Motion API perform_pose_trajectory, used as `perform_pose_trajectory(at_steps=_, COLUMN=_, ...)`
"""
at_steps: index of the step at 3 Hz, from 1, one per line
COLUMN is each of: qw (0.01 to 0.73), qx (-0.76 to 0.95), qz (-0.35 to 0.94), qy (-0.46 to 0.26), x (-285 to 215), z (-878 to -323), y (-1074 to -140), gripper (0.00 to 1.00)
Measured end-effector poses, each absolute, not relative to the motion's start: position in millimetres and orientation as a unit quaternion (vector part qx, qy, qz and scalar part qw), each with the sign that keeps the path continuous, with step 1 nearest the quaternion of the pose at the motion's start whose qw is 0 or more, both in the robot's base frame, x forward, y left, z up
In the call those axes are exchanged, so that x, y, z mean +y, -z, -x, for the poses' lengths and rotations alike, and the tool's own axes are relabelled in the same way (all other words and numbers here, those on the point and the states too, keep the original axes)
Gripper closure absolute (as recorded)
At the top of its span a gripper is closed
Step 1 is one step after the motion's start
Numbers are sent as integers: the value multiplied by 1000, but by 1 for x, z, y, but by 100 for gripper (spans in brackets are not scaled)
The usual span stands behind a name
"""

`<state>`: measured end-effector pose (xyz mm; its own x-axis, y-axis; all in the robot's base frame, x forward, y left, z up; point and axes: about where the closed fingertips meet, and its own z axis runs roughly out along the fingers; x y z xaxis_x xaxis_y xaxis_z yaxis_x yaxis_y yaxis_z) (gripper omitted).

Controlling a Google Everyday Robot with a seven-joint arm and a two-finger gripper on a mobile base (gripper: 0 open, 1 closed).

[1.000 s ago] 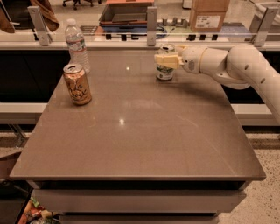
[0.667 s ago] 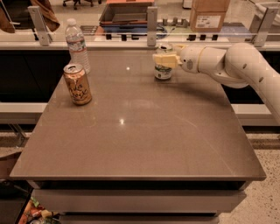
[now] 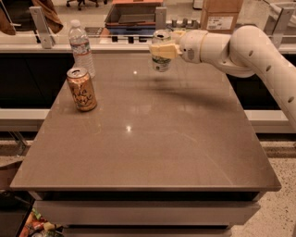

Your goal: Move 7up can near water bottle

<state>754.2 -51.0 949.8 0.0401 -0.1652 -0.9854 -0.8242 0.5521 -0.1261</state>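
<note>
The 7up can (image 3: pixel 160 61), white and green with a silver top, hangs above the table near its far middle, held in my gripper (image 3: pixel 162 48). The gripper's pale fingers (image 3: pixel 163 50) are shut around the can's upper part, and the white arm (image 3: pixel 240 48) reaches in from the right. The can's shadow lies on the table below and right of it. The water bottle (image 3: pixel 81 48), clear with a white cap and a pale label, stands upright at the far left of the table, well left of the can.
An orange-copper can (image 3: pixel 82 89) stands upright in front of the bottle at the left. The brown table (image 3: pixel 148 139) stretches toward me. Behind its far edge runs a rail with posts (image 3: pixel 40 21), a tray (image 3: pixel 132 16) and a cardboard box (image 3: pixel 221 14).
The 7up can has been lifted off the table and carried to the left in my gripper. The bottle and the orange-copper can have not moved.
</note>
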Motion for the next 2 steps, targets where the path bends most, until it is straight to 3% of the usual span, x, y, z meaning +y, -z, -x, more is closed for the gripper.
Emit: perform_pose_trajectory(at_steps=2, qw=601, qx=599, qz=431, qy=-306, x=14, z=-769, y=-965, gripper=100)
